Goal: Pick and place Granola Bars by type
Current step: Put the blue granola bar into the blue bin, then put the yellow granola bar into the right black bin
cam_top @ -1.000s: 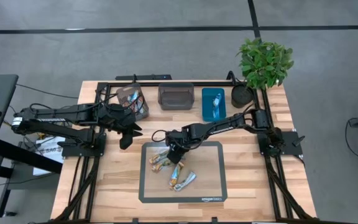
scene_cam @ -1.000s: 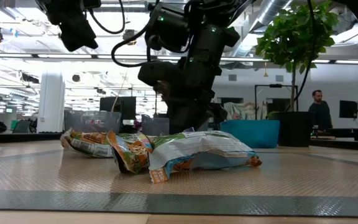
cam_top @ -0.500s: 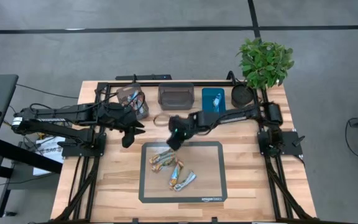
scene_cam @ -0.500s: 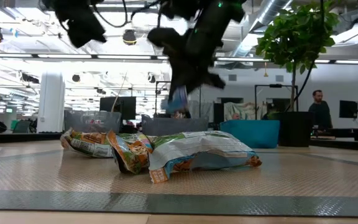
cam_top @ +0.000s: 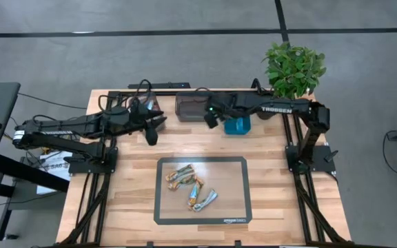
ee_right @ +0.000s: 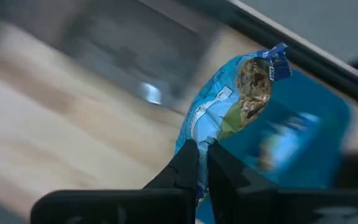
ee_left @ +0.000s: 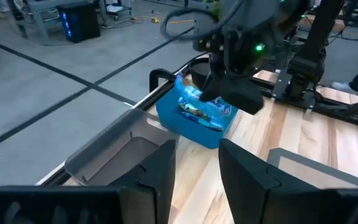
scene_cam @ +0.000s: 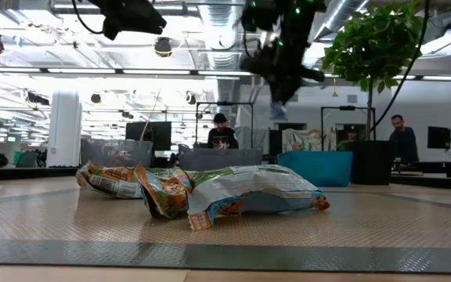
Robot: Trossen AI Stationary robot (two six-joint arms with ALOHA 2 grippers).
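Note:
Several granola bars, tan and multicoloured, lie on the grey mat (cam_top: 229, 207), around (cam_top: 190, 186); they also show in the low view (scene_cam: 210, 192). My right gripper (cam_top: 212, 120) hangs high between the grey bin (cam_top: 193, 107) and the blue bin (cam_top: 240, 128), shut on a bright blue bar (ee_right: 238, 102). The blue bin (ee_left: 197, 121) has blue bars in it. My left gripper (cam_top: 150, 132) is open and empty in the air beside the clear bin (cam_top: 147, 107); its fingers show in the left wrist view (ee_left: 194, 171). My right gripper pinches the blue bar by one end (ee_right: 191, 142) between its two fingers. The rest of the bar reaches out past the fingertips. The bar is lifted clear of the table, and in the low view it hangs below the gripper (scene_cam: 279, 110).
A potted plant (cam_top: 293, 69) and a black pot (cam_top: 267, 107) stand at the far right corner. A black frame (cam_top: 185, 92) runs around the table's far edge. People show in the room behind (scene_cam: 398, 133).
My right gripper has risen from the mat with the blue bar and gone toward the table's far edge, to a place beside the blue bin. The bar is lifted clear of the mat. My left gripper has gone up and toward the far edge.

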